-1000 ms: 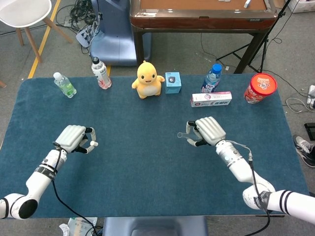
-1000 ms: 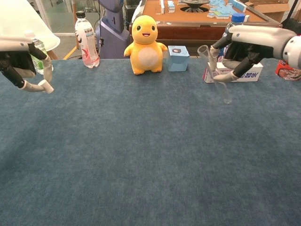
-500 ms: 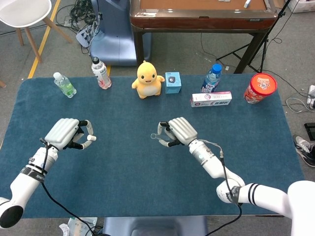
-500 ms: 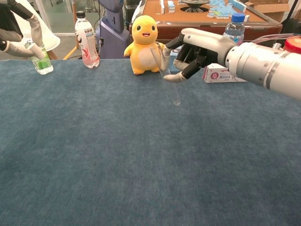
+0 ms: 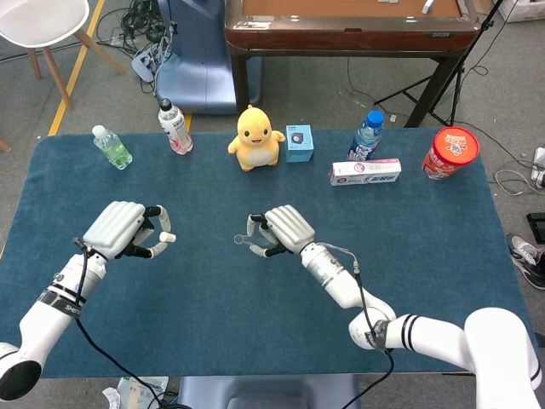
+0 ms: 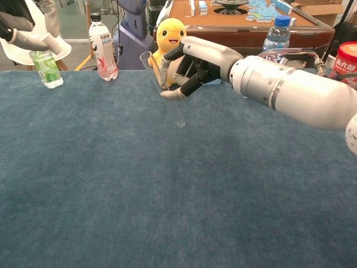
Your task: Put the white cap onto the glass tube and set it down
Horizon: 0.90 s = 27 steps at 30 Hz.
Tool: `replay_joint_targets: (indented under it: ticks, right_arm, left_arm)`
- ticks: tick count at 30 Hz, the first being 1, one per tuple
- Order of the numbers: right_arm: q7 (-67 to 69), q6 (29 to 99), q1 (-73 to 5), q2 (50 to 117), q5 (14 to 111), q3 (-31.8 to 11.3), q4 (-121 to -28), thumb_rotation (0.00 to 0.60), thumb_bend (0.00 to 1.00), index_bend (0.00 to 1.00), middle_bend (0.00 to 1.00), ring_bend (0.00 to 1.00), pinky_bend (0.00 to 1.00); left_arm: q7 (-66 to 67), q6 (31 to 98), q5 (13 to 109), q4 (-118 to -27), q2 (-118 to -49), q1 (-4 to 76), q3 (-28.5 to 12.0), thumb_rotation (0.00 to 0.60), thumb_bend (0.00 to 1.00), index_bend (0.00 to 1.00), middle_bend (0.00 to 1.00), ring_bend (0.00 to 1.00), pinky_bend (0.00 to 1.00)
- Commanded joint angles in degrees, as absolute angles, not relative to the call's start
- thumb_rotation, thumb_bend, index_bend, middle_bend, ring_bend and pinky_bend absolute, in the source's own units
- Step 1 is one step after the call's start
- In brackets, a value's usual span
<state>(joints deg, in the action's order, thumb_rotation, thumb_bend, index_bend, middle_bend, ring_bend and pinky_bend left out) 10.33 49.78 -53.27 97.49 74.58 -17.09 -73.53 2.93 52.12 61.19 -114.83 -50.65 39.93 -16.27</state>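
- Glass tube (image 6: 165,89) sits pinched in my right hand (image 5: 279,230), tilted, above the middle of the blue counter (image 5: 255,315), open end up.
- White cap (image 5: 169,238) is pinched in the fingers (image 5: 153,250) of my left hand (image 5: 119,230).
- Both hands are apart, above the counter.

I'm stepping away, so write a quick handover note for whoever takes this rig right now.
Left hand: pinches the white cap at its fingertips, above the table's left side.
Right hand: holds the glass tube near table centre, tilted, open end up and toward the left hand.
Done: both parts are picked up and facing each other.
Left: close the gap, push the cap onto the tube's mouth, then set it on the blue mat.
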Motion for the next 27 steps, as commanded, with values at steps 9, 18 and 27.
replay_joint_targets:
  ticks: [9,18,27]
  right_arm:
    - [4.4,43.5,-57.7,97.6,66.1,-20.5,-76.5,0.6,0.58,0.85,0.91,1.0,1.0]
    - [1.6,43.5,-59.1,98.5,63.1,-20.9,-76.8,0.6,0.59,0.85,0.91,1.0,1.0]
    - [1.3,44.1,-60.2,100.7,62.1,-21.1,-74.5,0.6,0.59,0.85,0.91,1.0,1.0]
  left_arm:
    - [9.4,56.4,62.3,-115.7,-54.0,41.8,-16.1,0.6,0.29,0.58,1.0,1.0,1.0]
    - [13.9,58.2,63.6,-114.9,-56.8,42.9,-15.0,0.6,0.29,0.58,1.0,1.0,1.0]
    - [15.2,58.5,64.2,-114.5,-58.4,43.8,-14.6,0.6,0.29,0.58,1.0,1.0,1.0]
